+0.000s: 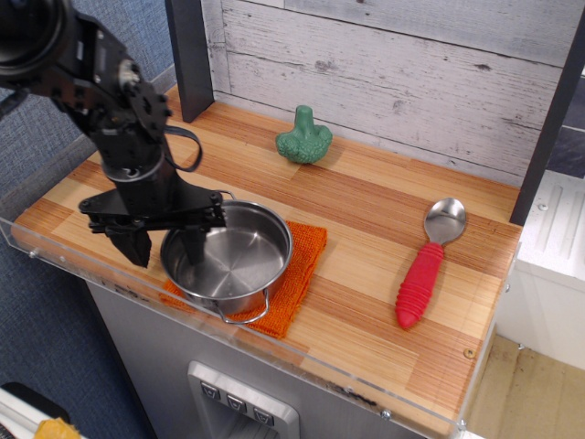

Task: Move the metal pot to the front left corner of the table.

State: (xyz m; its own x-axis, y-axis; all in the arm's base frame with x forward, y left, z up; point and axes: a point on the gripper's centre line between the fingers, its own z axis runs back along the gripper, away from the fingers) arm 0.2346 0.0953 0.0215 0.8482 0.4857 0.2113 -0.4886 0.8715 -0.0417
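The metal pot (239, 259) is small, round and shiny, with thin wire loop handles. It sits on an orange cloth (303, 272) near the front edge of the striped wooden table (366, 229), left of centre. My gripper (164, 245) is open and straddles the pot's left rim. One finger (194, 243) is inside the pot and the other finger (133, 245) is outside it on the left. The jaws do not touch the rim that I can see.
A green broccoli toy (303, 137) stands at the back. A metal spoon with a red handle (425, 270) lies at the right. A clear acrylic rim (55, 258) runs along the front and left edges. A dark post (189, 55) stands at the back left.
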